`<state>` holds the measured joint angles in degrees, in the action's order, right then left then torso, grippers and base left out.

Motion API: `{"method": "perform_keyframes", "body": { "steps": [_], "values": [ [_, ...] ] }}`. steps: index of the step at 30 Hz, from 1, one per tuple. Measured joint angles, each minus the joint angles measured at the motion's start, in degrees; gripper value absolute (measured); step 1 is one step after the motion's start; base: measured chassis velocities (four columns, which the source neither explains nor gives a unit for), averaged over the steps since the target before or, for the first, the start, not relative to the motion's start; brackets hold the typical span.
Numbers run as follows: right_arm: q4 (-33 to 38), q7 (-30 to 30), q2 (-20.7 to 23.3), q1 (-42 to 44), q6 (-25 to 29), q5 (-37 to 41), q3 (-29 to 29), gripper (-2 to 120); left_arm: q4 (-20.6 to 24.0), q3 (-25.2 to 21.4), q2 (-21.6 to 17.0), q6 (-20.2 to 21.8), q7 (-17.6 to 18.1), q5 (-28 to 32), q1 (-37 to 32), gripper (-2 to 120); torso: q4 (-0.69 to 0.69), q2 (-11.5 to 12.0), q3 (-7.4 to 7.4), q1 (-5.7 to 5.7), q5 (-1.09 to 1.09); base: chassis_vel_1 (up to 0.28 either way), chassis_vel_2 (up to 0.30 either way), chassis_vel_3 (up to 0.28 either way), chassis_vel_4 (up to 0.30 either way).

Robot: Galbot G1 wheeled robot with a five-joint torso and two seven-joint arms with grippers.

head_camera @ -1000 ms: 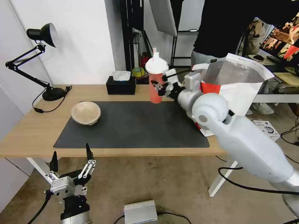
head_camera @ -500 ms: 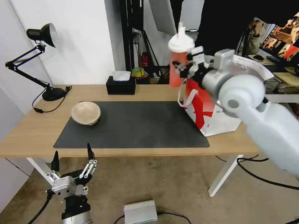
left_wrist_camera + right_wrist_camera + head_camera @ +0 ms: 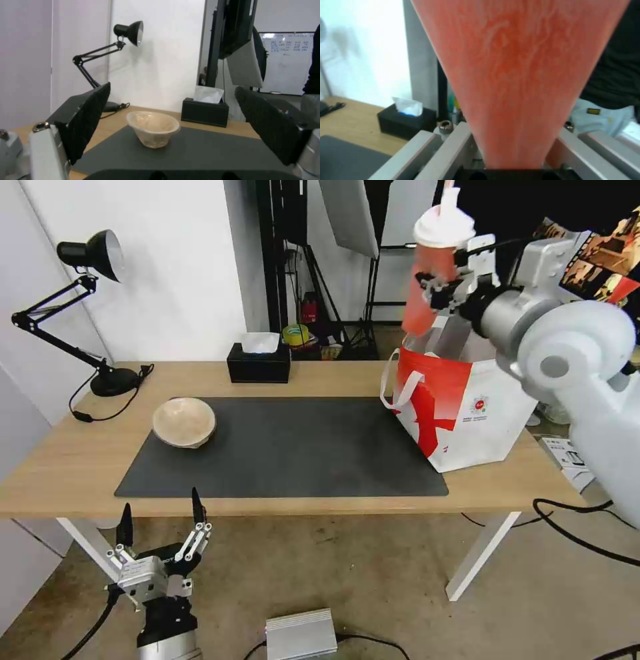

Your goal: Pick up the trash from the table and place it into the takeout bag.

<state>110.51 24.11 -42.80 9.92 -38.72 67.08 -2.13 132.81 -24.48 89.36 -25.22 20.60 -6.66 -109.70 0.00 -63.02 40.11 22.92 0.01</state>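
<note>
Right end effector [image 3: 443, 280] grips the red drink cup [image 3: 427, 293] about its middle, fingers closed on the cup wall from the side. The cup hangs in the air, roughly upright with a slight lean, its white lid [image 3: 443, 227] uppermost and its narrow base pointing down. Directly under that base sits the takeout bag [image 3: 467, 413], standing on the right end of the bench [image 3: 60, 460] with its foil-lined mouth open to the top. So the relation that matters is vertical: the cup's long axis runs nearly straight down toward the bag's mouth, and the base appears to be over the near-left part of the opening rather than its centre, though the head view does not settle how far back it lies. In the right wrist view the cup [image 3: 520, 75] tapers down between the grey fingers [image 3: 446, 150].

Left end effector [image 3: 160, 527] hangs low in front of the bench edge, fingers spread wide and holding nothing. The beige bowl [image 3: 184, 421] rests on the left part of the dark mat [image 3: 287, 447], well apart from the bag; the left arm is the nearer one to it, and the left wrist view has the bowl [image 3: 153, 127] framed between its open fingers [image 3: 83, 117]. I judge the cup close to release, the bowl yet to be collected.
</note>
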Motion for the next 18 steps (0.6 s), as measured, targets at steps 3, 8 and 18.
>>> {"method": "perform_keyframes", "body": {
  "steps": [3,8,18],
  "values": [
    [-0.7,0.4,0.4,-0.5,-0.1,0.0,-0.4,5,0.0,-0.1,-0.2,0.0,0.0,0.4,0.1,100,0.00,0.0,0.00,0.00,0.00,0.000,0.000,0.000,0.000],
    [-2.4,1.5,1.1,-0.6,-0.6,-0.6,-1.0,5,-0.1,0.2,0.0,0.1,0.0,0.8,0.6,100,0.00,0.0,0.00,0.00,0.00,0.000,0.000,0.000,0.000],
    [-5.6,0.6,2.0,1.2,-0.5,-5.9,-1.1,5,-0.4,0.0,-0.8,0.2,-0.1,1.6,1.0,100,0.00,0.0,0.00,0.00,0.00,0.000,0.000,0.000,0.000]
  ]
}}
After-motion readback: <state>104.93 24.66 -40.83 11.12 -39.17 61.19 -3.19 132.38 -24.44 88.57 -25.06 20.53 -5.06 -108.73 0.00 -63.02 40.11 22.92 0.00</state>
